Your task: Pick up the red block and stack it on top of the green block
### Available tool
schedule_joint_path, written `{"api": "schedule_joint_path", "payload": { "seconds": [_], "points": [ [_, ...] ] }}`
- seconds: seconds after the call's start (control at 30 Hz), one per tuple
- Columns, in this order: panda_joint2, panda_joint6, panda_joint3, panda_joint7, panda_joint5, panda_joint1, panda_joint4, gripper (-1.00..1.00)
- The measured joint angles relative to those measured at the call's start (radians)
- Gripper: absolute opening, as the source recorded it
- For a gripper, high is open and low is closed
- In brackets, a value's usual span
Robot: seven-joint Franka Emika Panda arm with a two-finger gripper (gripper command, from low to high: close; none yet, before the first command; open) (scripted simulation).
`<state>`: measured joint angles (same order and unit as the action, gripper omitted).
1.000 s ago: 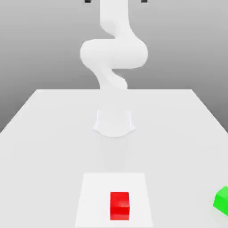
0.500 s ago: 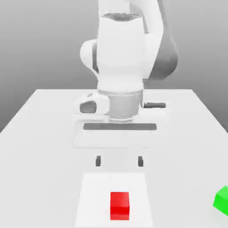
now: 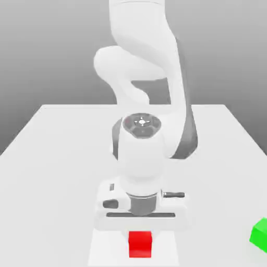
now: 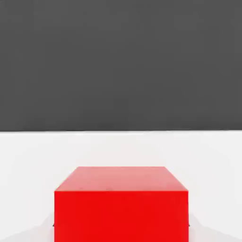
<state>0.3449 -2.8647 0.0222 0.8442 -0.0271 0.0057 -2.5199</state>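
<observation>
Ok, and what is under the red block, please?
The red block is over the white square, whose surface shows around it. The part directly beneath is covered by the block, so I cannot tell what is there.

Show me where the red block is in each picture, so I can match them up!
Exterior view: the red block sits low, near the middle, just below the white robot hand, on the white square.
Hand view: the red block looks big, seen close up, with its flat top and one side showing.
Landmark in both: the red block itself, the only red thing there.
</observation>
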Motion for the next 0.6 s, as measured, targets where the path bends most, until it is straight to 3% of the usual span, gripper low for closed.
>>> {"api": "schedule_joint_path", "payload": {
  "seconds": [0.2, 0.5, 0.6],
  "points": [
    [-0.165, 0.156, 0.03, -0.033, 0.005, 0.009, -0.01, -1.0],
    [-0.113, 0.294, 0.271, -0.302, -0.094, 0.206, 0.164, -1.0],
    [-0.003, 0.257, 0.293, -0.335, -0.178, 0.285, 0.228, -1.0]
  ]
}}
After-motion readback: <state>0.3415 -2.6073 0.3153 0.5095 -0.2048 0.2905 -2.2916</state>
